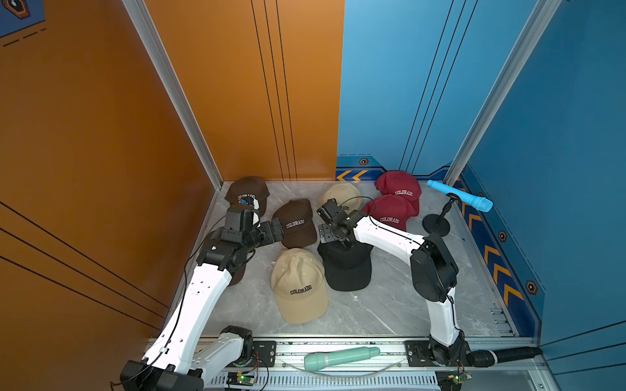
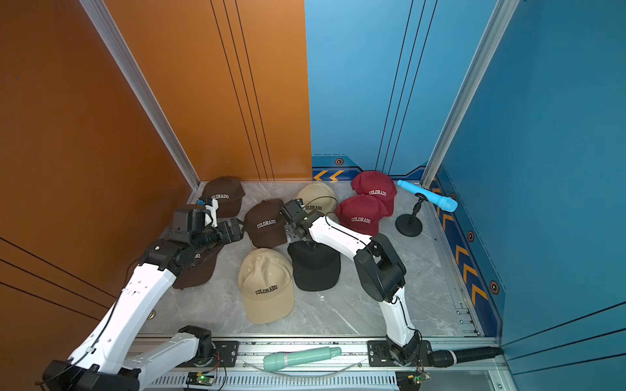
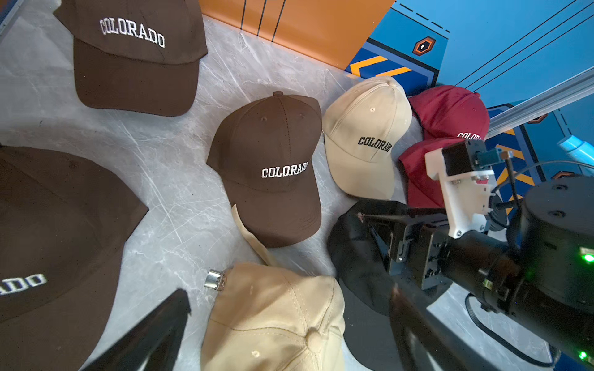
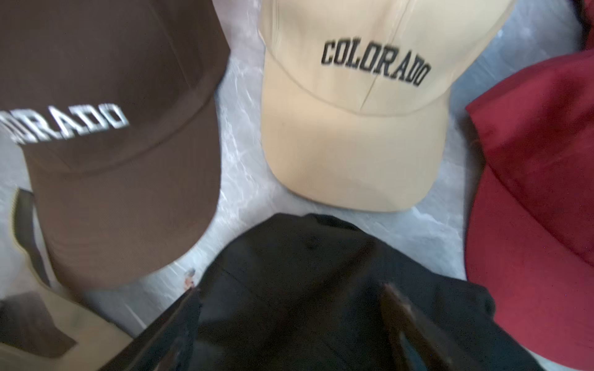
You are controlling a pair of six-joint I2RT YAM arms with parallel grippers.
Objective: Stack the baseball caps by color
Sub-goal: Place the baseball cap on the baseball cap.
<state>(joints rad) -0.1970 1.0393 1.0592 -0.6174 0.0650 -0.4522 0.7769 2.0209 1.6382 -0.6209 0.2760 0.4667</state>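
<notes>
Black cap [image 4: 321,253] lies beneath the right pincer [image 4: 291,289].

Bare grey marble tabletop [image 1: 389,304] lies open at lower centre and lower right in both top views. Crowded fabric baseball caps [image 1: 298,223] fill centre and upper left, with narrow gaps between them. Black round-based microphone stand [image 1: 436,226] obstructs the right edge.

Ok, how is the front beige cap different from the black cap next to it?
The front beige fabric cap has black COLORADO lettering; the black fabric cap shows no lettering. The open right gripper is over the black cap, not the beige cap. Both are curved-brim caps lying side by side on the grey table.
</notes>
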